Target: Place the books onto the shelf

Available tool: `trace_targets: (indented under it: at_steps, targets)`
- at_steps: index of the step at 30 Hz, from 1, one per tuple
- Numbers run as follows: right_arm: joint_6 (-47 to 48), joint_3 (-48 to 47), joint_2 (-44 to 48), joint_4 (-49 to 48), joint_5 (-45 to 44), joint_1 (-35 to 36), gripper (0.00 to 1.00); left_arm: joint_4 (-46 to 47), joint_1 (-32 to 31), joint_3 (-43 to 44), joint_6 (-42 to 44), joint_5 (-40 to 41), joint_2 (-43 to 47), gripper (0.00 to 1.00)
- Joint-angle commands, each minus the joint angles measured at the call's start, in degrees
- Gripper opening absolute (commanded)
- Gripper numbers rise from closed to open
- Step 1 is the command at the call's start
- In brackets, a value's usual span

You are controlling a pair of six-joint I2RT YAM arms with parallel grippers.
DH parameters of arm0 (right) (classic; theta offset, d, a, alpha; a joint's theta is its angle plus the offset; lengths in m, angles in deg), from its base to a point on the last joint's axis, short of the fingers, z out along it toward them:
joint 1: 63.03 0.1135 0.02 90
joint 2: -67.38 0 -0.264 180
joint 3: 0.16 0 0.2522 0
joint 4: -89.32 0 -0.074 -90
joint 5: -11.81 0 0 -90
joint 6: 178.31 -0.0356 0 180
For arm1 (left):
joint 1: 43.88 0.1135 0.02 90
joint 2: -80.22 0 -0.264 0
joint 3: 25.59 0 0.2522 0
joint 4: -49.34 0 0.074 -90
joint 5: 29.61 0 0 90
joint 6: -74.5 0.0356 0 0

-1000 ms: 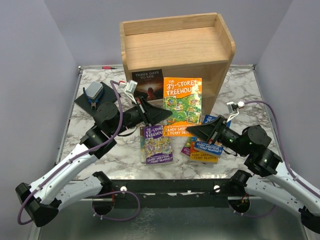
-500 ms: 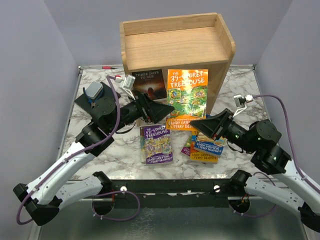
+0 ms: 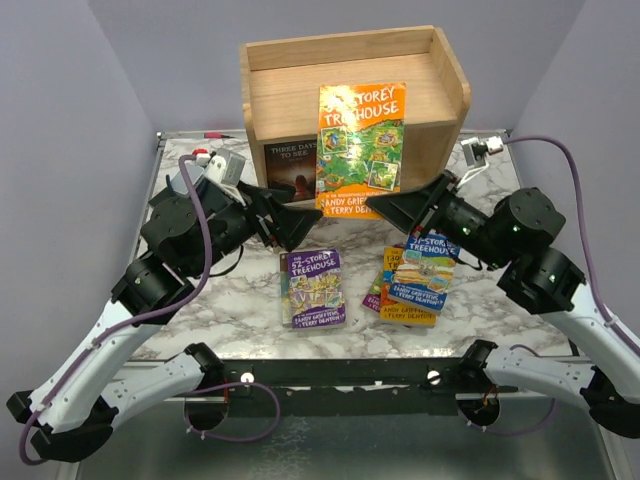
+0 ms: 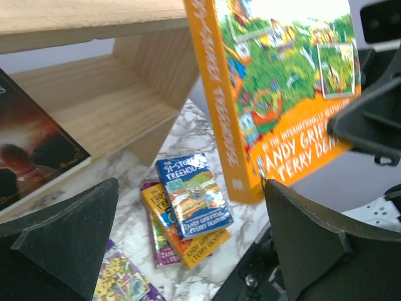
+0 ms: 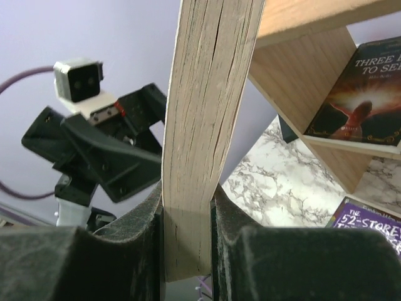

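The orange book (image 3: pixel 361 150) is held upright, off the desk (image 3: pixel 240 300), at the upper centre of the top view. Its cover faces the camera and its upper half overlaps the front of the shelf (image 3: pixel 290 95); whether it touches the wood cannot be told. The right claw (image 3: pixel 390 207) is clenched on the book's lower right edge. In the right wrist view its pads (image 5: pixel 141 226) press on both sides of the page block at the bottom centre. The left claw (image 3: pixel 305 215) sits just left of the book, with its jaws spread wide and grasping nothing. In the left wrist view the book's lower spine corner shows just beside 1 finger at centre right. A dark book (image 3: pixel 292 168) leans in the shelf's lower tier, left of the orange one. On the desk below centre, a purple book (image 3: pixel 313 288) lies flat. Just to its right is a small stack (image 3: pixel 415 280) of books with a blue cover on top, lying under the right arm.
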Motion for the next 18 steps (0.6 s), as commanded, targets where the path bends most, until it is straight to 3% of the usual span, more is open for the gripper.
trace_targets:
  at_steps: [1,10,18]
  targets:
    - [0.22,-8.09,-4.91,-1.55,-2.5,0.23,0.01,-4.65,0.12,-2.66,8.88,0.55,4.06,0.99]
    - [-2.82,-20.41,-14.79,3.38,-6.55,0.23,0.0,-4.18,0.09,-9.34,13.55,-11.5,10.5,0.99]
    - [-6.83,-27.71,-22.63,7.15,-5.77,0.15,0.01,-2.53,0.13,-14.94,14.48,-13.23,12.1,0.99]
